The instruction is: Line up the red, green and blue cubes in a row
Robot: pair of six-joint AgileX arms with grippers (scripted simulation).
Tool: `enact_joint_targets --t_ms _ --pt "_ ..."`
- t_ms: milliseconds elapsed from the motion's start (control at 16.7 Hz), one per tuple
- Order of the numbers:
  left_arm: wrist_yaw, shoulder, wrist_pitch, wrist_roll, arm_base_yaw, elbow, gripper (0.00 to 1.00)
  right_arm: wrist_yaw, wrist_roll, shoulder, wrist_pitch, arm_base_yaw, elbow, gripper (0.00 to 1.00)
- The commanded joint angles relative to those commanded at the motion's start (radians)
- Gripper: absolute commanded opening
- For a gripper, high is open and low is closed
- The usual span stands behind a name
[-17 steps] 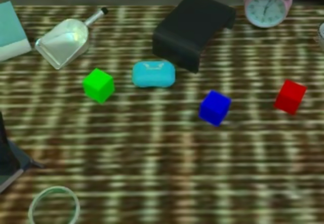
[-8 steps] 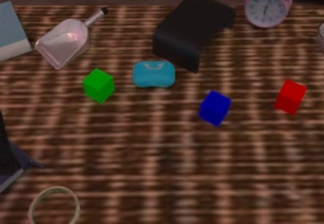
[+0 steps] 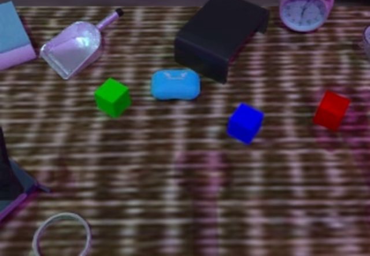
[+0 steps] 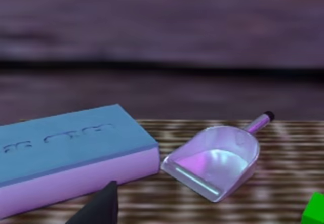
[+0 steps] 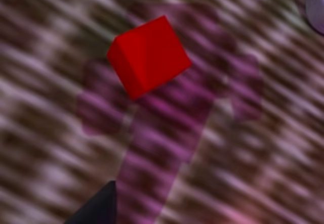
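Three cubes rest apart on the striped cloth. The green cube (image 3: 113, 97) is at the left, the blue cube (image 3: 245, 123) right of centre, and the red cube (image 3: 332, 110) at the far right. My left arm (image 3: 10, 181) is parked at the left edge, and the green cube's corner (image 4: 316, 211) shows in its wrist view. My right gripper is out of the top view. It hangs above the red cube (image 5: 148, 56), clear of it, and only a dark tip of it (image 5: 98, 210) shows. An arm-shaped shadow lies on the cloth around that cube.
A light-blue soap bar (image 3: 175, 85) lies between the green and blue cubes. Behind it are a black box (image 3: 219, 33), a clear scoop (image 3: 72, 48), a blue book (image 3: 11, 33) and a pink clock (image 3: 306, 4). A ring (image 3: 62, 236) lies front left.
No cube has moved. A shadow has appeared on the cloth around the red cube and across the middle of the table.
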Motion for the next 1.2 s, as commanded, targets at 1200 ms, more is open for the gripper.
enact_joint_targets --t_ms 1200 --pt "0.000 0.000 0.000 0.000 0.000 0.000 1.00 0.000 -0.381 1.000 -0.495 0.056 0.851 1.00"
